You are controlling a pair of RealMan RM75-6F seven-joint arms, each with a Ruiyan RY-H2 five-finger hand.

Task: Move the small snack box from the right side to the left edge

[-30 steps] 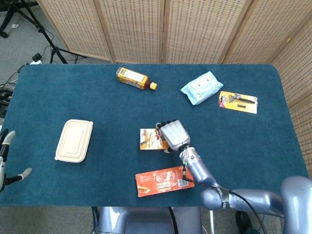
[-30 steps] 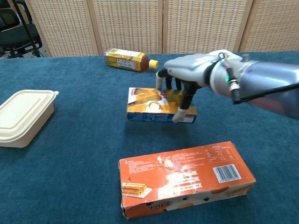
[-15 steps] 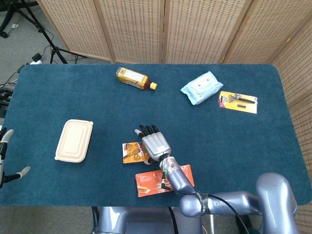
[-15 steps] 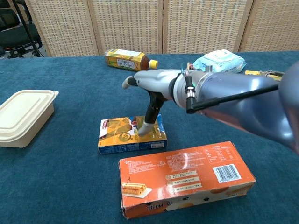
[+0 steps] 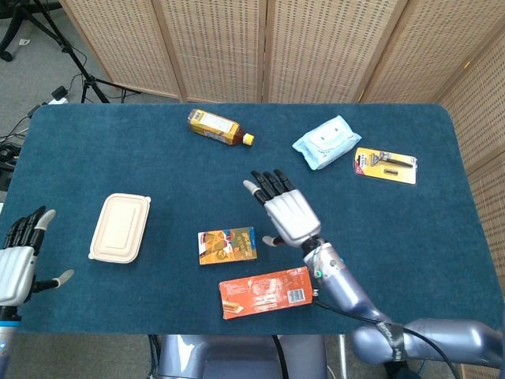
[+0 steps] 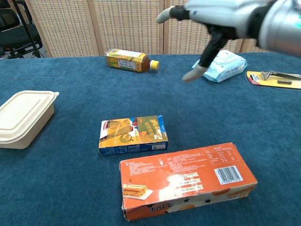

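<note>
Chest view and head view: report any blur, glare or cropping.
Chest view: the right robot hand is cropped by the top edge and slightly soft; a pale glare patch washes out print on the orange box. Head view: evenly lit and sharp, with only soft shadows; the left robot hand is cut off at the left edge.

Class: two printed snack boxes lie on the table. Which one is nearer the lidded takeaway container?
The small snack box with blue edging; the long orange box lies nearer the robot, farther from the container.

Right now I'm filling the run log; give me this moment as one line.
right robot hand: open, raised, holding nothing | small snack box: flat on table, mid-table, beside large orange box | left robot hand: open at left edge
</note>
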